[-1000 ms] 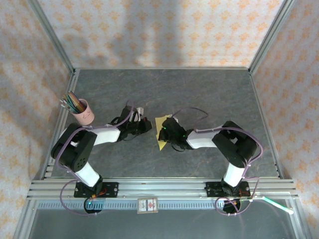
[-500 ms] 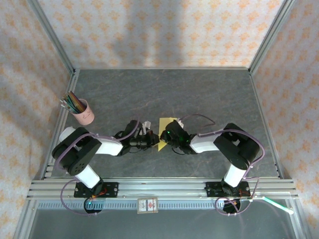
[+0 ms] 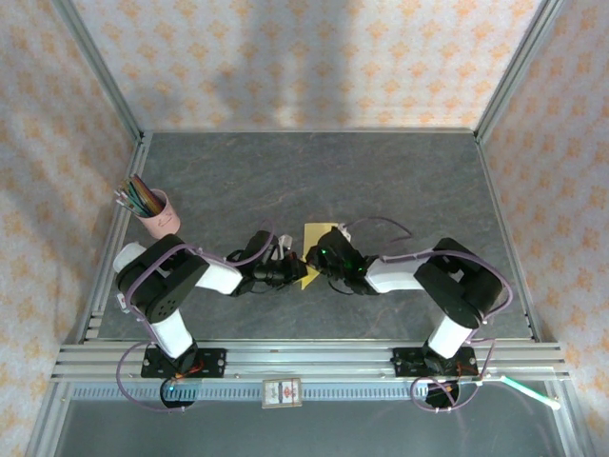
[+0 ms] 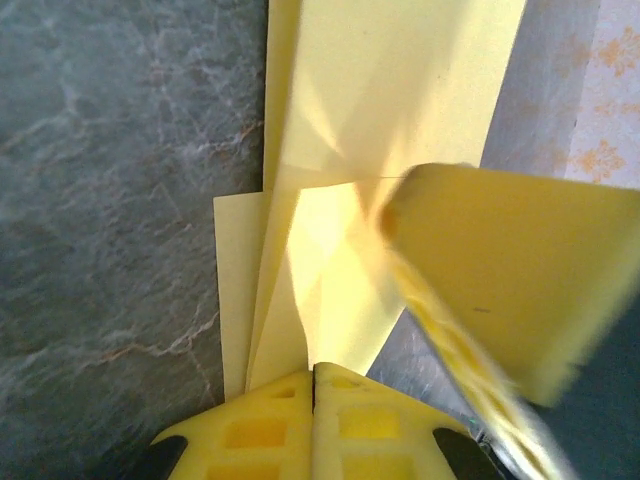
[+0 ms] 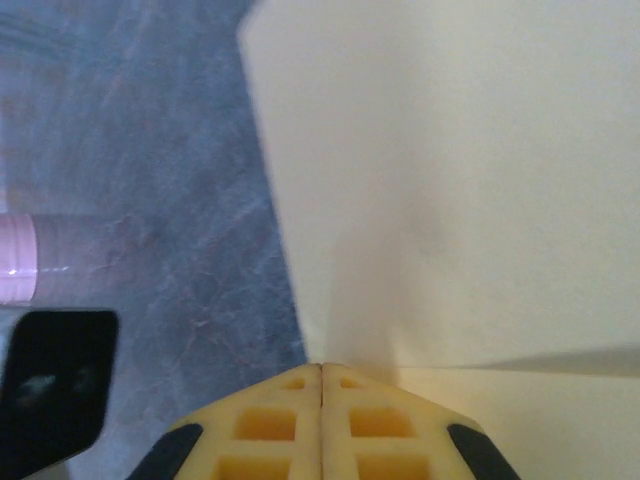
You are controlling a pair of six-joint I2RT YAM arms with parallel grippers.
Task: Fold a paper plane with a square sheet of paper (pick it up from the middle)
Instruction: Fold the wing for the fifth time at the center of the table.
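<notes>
The square sheet of paper (image 3: 313, 238), yellow and creased into layers, lies mid-table between my two grippers. My left gripper (image 3: 295, 271) is shut, its tips against the paper's near-left edge. In the left wrist view the shut left gripper (image 4: 313, 368) touches the folded paper (image 4: 390, 90), and a blurred yellow finger (image 4: 500, 290) of the right gripper lies over the paper's right side. My right gripper (image 3: 318, 257) is shut over the paper; in its wrist view the right gripper (image 5: 321, 366) meets the edge of the pale paper (image 5: 480, 180). I cannot tell whether either one pinches a layer.
A pink cup (image 3: 158, 215) of coloured pens stands at the left of the table and shows in the right wrist view as a pink cup (image 5: 15, 270). Metal rails (image 3: 304, 360) run along the near edge, and frame posts (image 3: 495, 133) line the sides.
The left gripper has swung right and toward the near edge until it reached the paper. The right gripper and the paper have stayed in about the same place, and the two grippers now stand close together.
</notes>
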